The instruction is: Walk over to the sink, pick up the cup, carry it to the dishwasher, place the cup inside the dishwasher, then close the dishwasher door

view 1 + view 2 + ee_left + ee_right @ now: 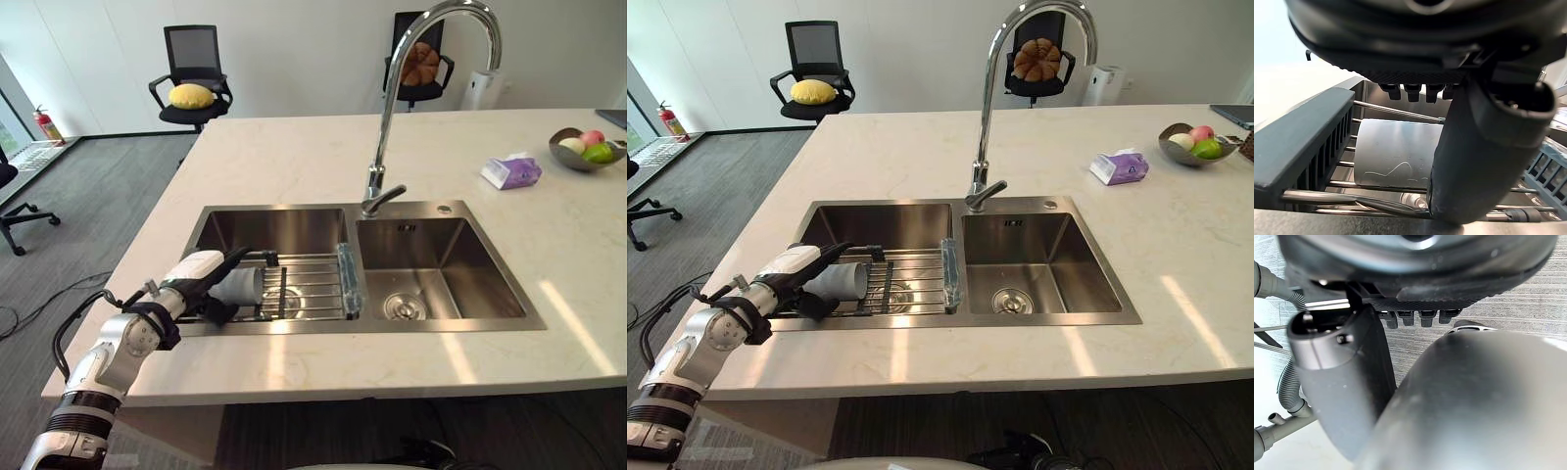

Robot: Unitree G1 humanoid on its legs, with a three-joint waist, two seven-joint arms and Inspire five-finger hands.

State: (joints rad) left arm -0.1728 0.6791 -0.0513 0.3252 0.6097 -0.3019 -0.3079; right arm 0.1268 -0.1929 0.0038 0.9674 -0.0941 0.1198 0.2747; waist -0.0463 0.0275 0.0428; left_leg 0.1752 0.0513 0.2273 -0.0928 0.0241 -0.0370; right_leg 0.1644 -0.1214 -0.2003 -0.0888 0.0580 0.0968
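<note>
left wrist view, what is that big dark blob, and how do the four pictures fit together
That dark bulk is the robot's left hand, filmed by a camera on its wrist; the thick post is its thumb, and past it lies the cup. The two wide pictures come from a two-eyed head camera, looking down on a counter with a double sink and tap. The left hand reaches into the left basin, fingers over the cup, thumb on its near side; the cup lies sideways on a wire rack, not lifted. A tissue pack and fruit bowl sit far right. The right wrist view shows the right hand above the floor.
</note>
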